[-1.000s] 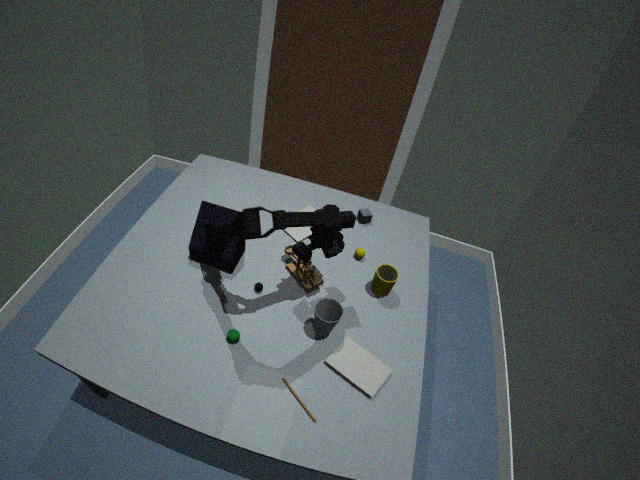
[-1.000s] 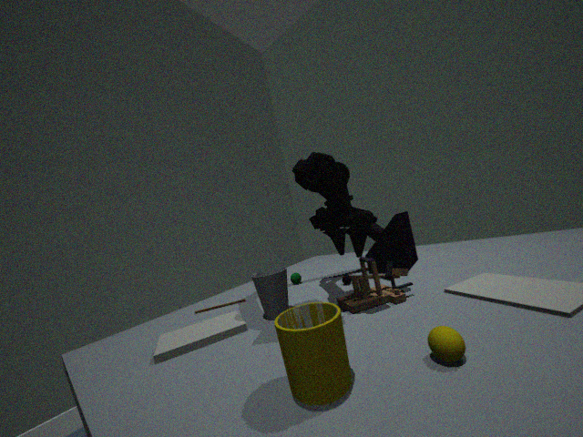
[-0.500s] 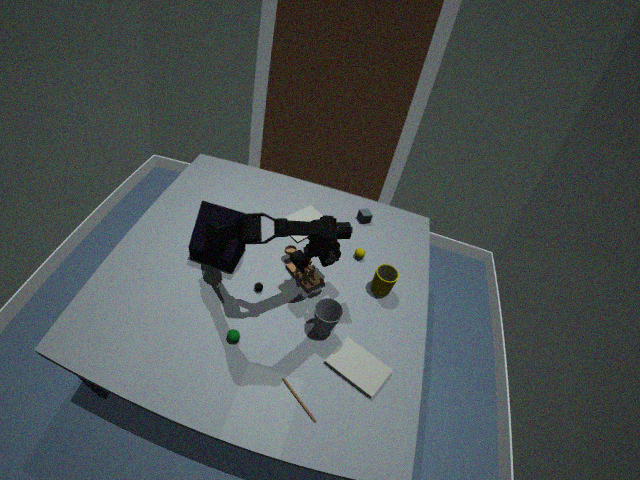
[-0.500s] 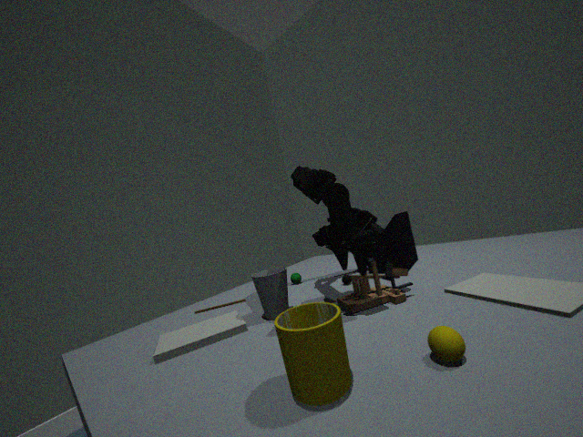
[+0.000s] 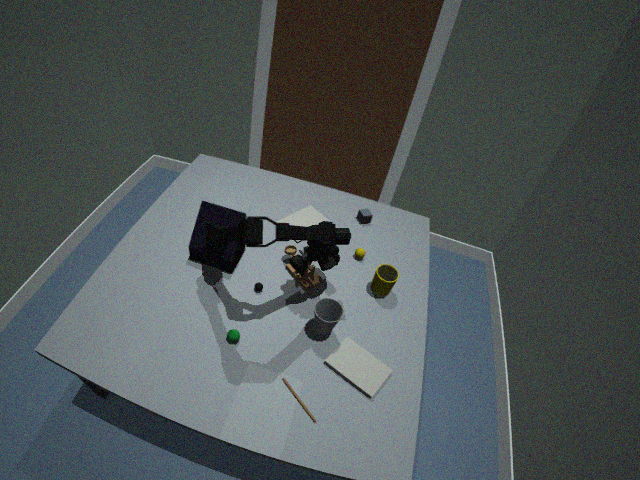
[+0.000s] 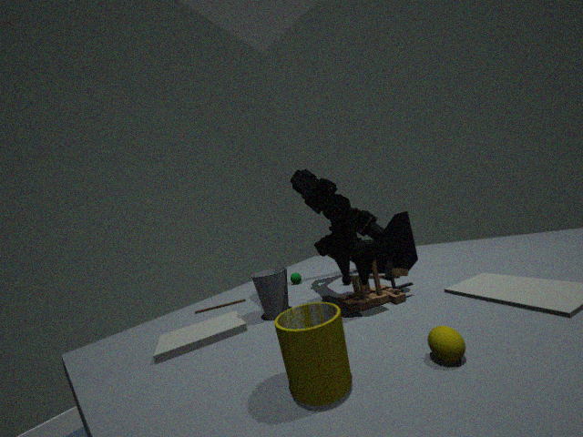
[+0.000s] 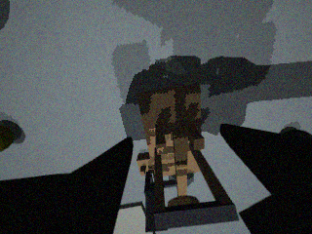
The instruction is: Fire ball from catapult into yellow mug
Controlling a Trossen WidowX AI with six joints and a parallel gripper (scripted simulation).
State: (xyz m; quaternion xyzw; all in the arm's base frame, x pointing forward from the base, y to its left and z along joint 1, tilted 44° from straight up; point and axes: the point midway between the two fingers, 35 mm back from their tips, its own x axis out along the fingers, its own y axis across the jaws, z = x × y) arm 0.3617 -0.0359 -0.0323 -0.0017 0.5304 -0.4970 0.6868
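The brown wooden catapult stands near the middle of the table. Its round cup shows no ball in the top view. My gripper is open and empty, pointing down, with its fingertips on either side of the catapult's frame; contact cannot be told. The yellow mug stands upright. A yellow ball lies near the mug, a green ball farther off, and a small black ball left of the catapult.
A grey cup stands beside the catapult. One pale slab lies beyond it, another slab lies behind the arm. A thin brown stick and a grey cube lie near the edges.
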